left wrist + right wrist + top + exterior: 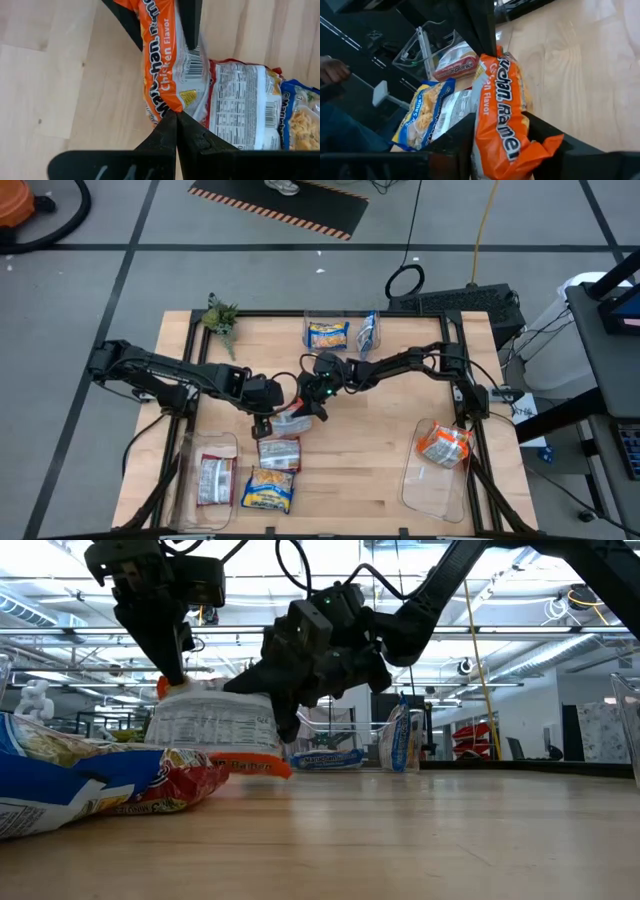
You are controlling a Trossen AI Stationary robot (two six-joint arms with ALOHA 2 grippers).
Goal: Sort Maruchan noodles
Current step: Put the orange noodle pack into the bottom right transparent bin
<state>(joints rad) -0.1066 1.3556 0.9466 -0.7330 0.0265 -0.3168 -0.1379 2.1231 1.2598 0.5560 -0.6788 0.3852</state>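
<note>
An orange Maruchan noodle packet (293,423) (162,65) (502,115) hangs between both grippers near the table's middle, its white printed back (215,725) facing the low view. My left gripper (266,420) (176,116) comes from the left and is shut on one end. My right gripper (305,408) (500,135) comes from the right and is closing on the other end. A red-and-white packet (280,452) and a blue-and-yellow packet (268,490) lie flat on the table nearer the front edge. My left gripper pinches the orange packet's end seam (172,107) between its two fingertips, slanting down from above on the table's left side. The packet hangs tilted from that end. Whether its lower edge (250,766) touches the table, I cannot tell. My right gripper has the packet's other end between its two fingers (466,131), one on each long edge (482,127). The fingers come nearly level from the table's right side and lie along the packet. The orange printed face is turned up toward the wrist.
A clear bin (190,480) at the near left holds a red-and-white packet (215,480). A far bin (330,320) holds a blue-and-yellow packet (328,335), with another packet (368,332) upright beside it. The near-right bin (435,485) holds an orange packet (443,445). A small plant (220,315) stands far left.
</note>
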